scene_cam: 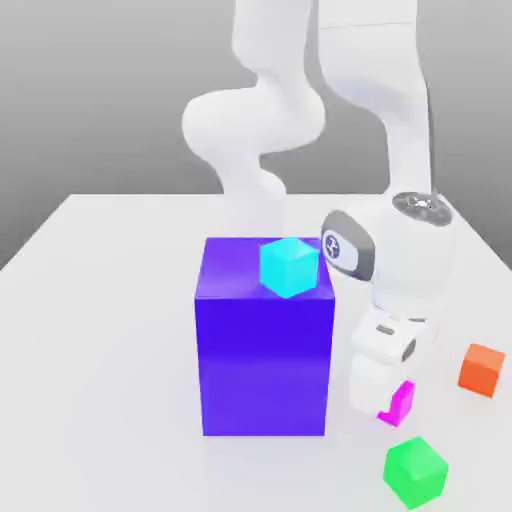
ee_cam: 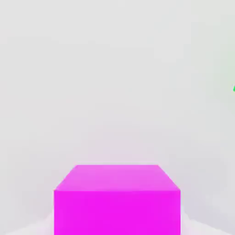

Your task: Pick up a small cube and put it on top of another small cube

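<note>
1. Magenta cube (scene_cam: 401, 402): small, on the surface (scene_cam: 100, 330) near its front edge toward the exterior view's right, just beside the large blue block. The robot's hand covers part of it in the exterior view. In the hand view the same magenta cube (ee_cam: 117, 199) sits close to the camera, with its top face and one side face showing.
2. Tool (scene_cam: 385, 405): lowered at the magenta cube, beneath the white wrist. Whether its fingers are spread or pressed on the cube I cannot tell.
3. Large blue block (scene_cam: 265, 340): stands upright around the middle of the surface, much taller than the small cubes.
4. Cyan cube (scene_cam: 289, 265): small, resting on top of the blue block, at the top's corner nearest the arm and turned at an angle to the block's edges.
5. Green cube (scene_cam: 415, 470): small, on the surface at the front edge, near the magenta cube and apart from it. In the hand view a sliver of green (ee_cam: 233, 88) shows at the frame's margin.
6. Orange cube (scene_cam: 482, 369): small, on the surface close to its edge on the exterior view's right, well apart from the blue block.
7. Arm (scene_cam: 400, 120): white, bending down from above behind the blue block.
</note>
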### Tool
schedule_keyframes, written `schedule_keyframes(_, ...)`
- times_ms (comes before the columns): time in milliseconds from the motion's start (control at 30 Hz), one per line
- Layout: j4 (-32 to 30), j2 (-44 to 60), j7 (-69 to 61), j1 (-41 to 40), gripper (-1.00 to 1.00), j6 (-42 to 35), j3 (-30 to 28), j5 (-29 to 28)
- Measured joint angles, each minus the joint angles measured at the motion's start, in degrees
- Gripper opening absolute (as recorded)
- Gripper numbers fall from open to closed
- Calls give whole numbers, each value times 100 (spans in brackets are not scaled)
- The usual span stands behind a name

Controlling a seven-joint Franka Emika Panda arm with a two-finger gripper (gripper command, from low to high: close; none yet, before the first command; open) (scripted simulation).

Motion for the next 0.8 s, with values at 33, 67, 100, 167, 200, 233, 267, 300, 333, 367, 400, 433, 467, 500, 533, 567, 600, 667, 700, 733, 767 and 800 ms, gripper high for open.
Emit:
schedule_keyframes(33, -32, -173, -26, -32, -100, -139, 38, 29)
schedule_keyframes(67, -68, -363, -63, -65, -100, -292, 82, 75)
schedule_keyframes(100, -107, -562, -112, -92, -100, -453, 125, 141)
schedule_keyframes(167, -187, -969, -223, -105, -100, -783, 178, 303)
schedule_keyframes(200, -142, -1077, -348, -137, -100, -937, 198, 355)
schedule_keyframes(233, -29, -1109, -533, -182, -100, -1084, 199, 386)
schedule_keyframes(267, 122, -1100, -740, -231, -100, -1228, 189, 395)
schedule_keyframes(300, 290, -1072, -968, -290, -100, -1368, 185, 405)
schedule_keyframes(333, 467, -1033, -1202, -347, -100, -1507, 180, 409)
schedule_keyframes(367, 648, -990, -1439, -403, -100, -1645, 174, 412)
schedule_keyframes(400, 832, -944, -1678, -459, -100, -1784, 167, 415)
schedule_keyframes(433, 1017, -896, -1916, -519, -100, -1923, 166, 415)
schedule_keyframes(467, 1203, -849, -2159, -574, -100, -2061, 159, 419)
schedule_keyframes(500, 1388, -800, -2401, -630, -100, -2198, 154, 422)
schedule_keyframes(533, 1575, -753, -2645, -686, -100, -2338, 148, 426)
schedule_keyframes(567, 1717, -665, -2821, -729, -100, -2391, 145, 422)
schedule_keyframes(600, 1794, -519, -2897, -755, -100, -2321, 146, 401)
schedule_keyframes(667, 1867, -152, -2930, -764, -100, -2031, 130, 356)
schedule_keyframes(700, 1886, 46, -2922, -756, -100, -1851, 113, 328)
schedule_keyframes(733, 1898, 191, -2913, -748, 100, -1717, 99, 309)
schedule_keyframes(767, 1898, 191, -2913, -748, 100, -1718, 99, 309)
schedule_keyframes(800, 1898, 191, -2913, -748, 100, -1718, 99, 309)
